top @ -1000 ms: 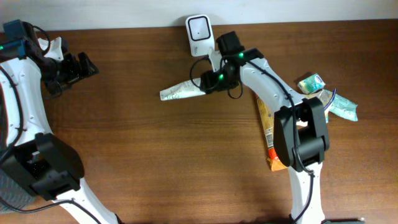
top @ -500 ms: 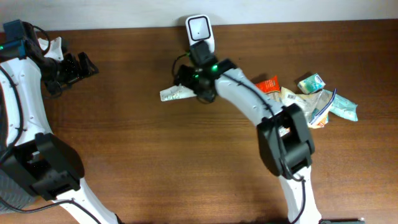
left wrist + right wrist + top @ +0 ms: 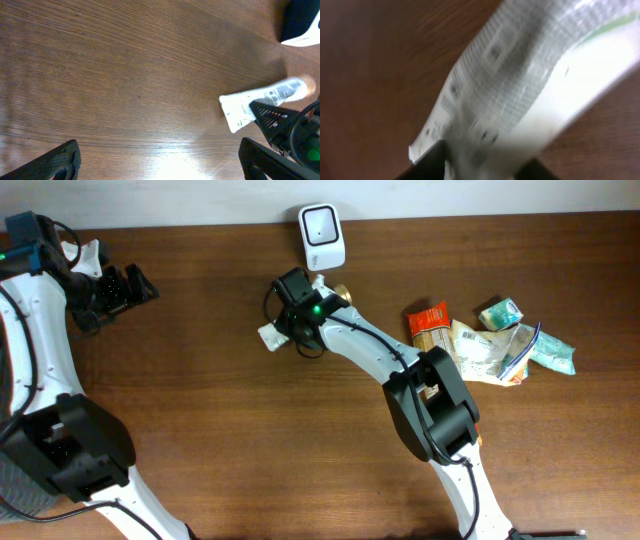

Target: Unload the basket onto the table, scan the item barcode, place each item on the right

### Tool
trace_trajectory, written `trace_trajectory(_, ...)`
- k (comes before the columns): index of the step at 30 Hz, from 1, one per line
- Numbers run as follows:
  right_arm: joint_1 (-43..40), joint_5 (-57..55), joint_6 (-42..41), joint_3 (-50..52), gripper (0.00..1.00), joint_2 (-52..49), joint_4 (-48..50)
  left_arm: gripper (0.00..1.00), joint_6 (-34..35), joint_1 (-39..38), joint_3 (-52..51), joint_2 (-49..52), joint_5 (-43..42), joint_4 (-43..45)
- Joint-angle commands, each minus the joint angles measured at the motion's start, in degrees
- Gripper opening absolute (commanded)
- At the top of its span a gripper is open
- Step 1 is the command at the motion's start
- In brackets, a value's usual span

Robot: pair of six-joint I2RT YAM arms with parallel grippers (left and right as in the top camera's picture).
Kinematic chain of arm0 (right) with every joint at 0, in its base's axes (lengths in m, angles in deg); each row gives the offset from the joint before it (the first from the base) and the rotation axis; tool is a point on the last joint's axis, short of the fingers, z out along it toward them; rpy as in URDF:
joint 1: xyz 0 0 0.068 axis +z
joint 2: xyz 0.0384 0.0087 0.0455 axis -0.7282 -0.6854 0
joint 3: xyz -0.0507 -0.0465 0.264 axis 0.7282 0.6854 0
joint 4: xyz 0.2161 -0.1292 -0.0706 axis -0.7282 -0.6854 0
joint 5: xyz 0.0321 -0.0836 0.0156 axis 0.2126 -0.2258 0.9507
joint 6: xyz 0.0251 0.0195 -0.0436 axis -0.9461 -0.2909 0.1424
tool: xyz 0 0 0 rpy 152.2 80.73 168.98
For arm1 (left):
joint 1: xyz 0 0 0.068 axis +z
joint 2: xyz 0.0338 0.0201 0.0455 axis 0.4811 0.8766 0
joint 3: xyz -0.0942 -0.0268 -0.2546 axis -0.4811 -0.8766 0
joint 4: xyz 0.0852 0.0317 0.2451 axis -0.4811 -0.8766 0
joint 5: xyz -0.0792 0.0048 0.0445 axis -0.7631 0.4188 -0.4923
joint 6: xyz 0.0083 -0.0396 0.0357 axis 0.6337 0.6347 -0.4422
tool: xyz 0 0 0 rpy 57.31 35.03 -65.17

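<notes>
Right end effector (image 3: 284, 331) astride tube (image 3: 268, 336) (scanner (image 3: 322, 225) near), open tabletop (image 3: 190, 430) leftward

Bare wooden table (image 3: 200, 440) runs from 6 to 9 o'clock of the white tube (image 3: 268, 335), giving a wide way in. The white scanner (image 3: 322, 232) stands near at the tube's 1 o'clock. The right gripper (image 3: 290, 325) covers the tube's middle, and the right arm (image 3: 400, 365) bars 4 o'clock. Snack packets (image 3: 480, 340) crowd 3 o'clock, well apart. The left gripper (image 3: 135, 288) hovers at 10 o'clock, well apart.
</notes>
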Motion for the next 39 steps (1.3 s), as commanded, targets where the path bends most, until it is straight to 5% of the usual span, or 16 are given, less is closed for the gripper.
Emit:
trace_trajectory(1,-0.2,11.2,19.3,-0.1,0.27,-1.6,-4.1,0.99,0.3,0.4,0.5,-1.0,-0.6,-0.1)
trace_trajectory(7,0.0,27.3,35.0,-0.1,0.04,-1.6,-16.2,0.99,0.3,0.4,0.5,-1.0,-0.6,-0.1)
trace_trajectory(10,0.3,29.5,45.9,-0.1,0.04,-1.6,-23.0,0.99,0.3,0.4,0.5,-1.0,-0.6,-0.1)
trace_trajectory(14,-2.3,29.5,47.6,-1.0,0.14,-0.5,-26.1,0.99,0.3,0.4,0.5,-1.0,-0.6,-0.1)
trace_trajectory(19,-8.7,24.0,38.1,-1.8,0.37,5.7,-22.3,0.99,0.3,0.4,0.5,-1.0,-0.6,-0.1)
trace_trajectory(22,-11.6,23.7,31.0,-1.8,0.79,6.8,-15.2,0.99,0.3,0.4,0.5,-1.0,-0.6,-0.1)
trace_trajectory(28,-9.4,22.9,19.5,-1.6,0.80,2.1,-4.4,0.99,0.3,0.4,0.5,-1.0,-0.6,-0.1)
trace_trajectory(32,-6.4,12.7,10.4,-1.5,0.78,-0.7,-3.8,0.99,0.3,0.4,0.5,-1.0,-0.6,-0.1)
trace_trajectory(39,-3.7,-0.9,8.0,-1.5,0.69,-1.7,-2.2,0.99,0.3,0.4,0.5,-1.0,-0.6,-0.1)
